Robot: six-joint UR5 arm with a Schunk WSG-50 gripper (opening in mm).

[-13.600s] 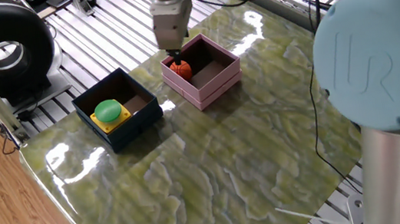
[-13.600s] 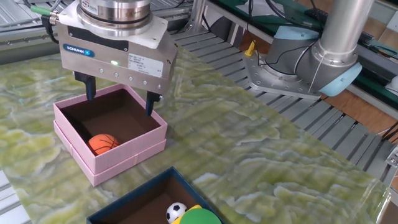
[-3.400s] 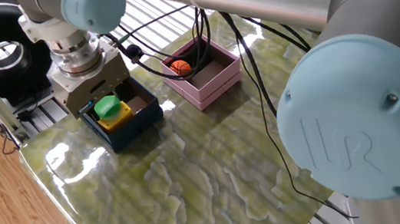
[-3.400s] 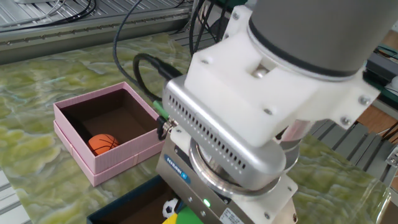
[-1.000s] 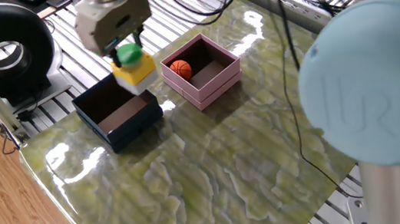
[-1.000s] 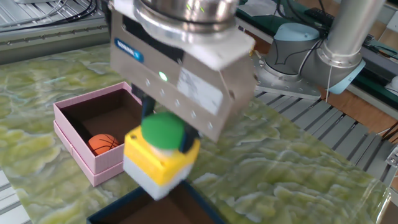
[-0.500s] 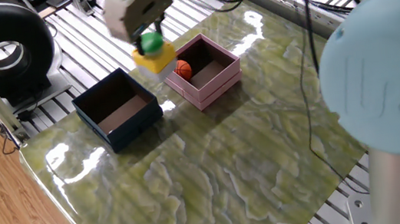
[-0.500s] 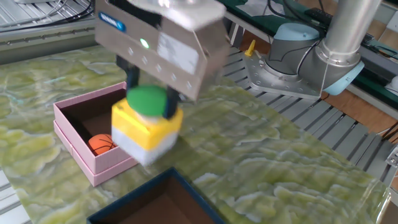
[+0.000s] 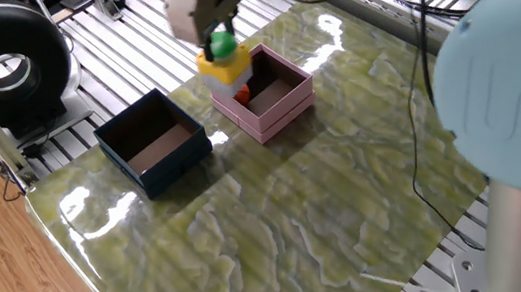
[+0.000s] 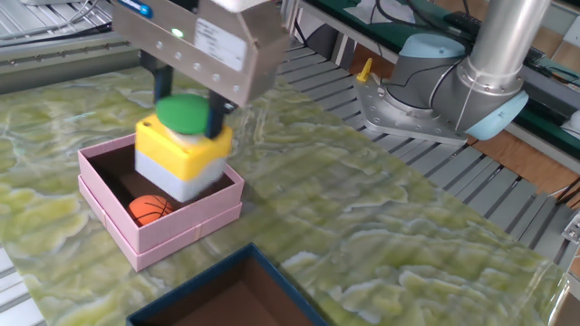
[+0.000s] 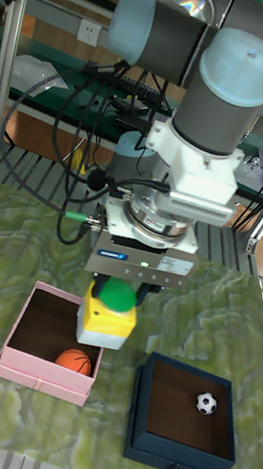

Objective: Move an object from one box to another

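Yellow-and-white, with a green dome on top, the button block (image 10: 181,156) is pinched at that dome by the gripper (image 10: 186,110) and hangs clear of the pink box (image 10: 118,237), partly over its rim. Within 1 second it has been carried over from above the navy box (image 9: 153,143). The transfer is judged nearly done: lowering beside the orange ball (image 10: 150,209) and release remain.

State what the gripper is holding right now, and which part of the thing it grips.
The gripper holds the yellow-and-white block with a green dome, its fingers closed on either side of the green dome on top, above the pink box.
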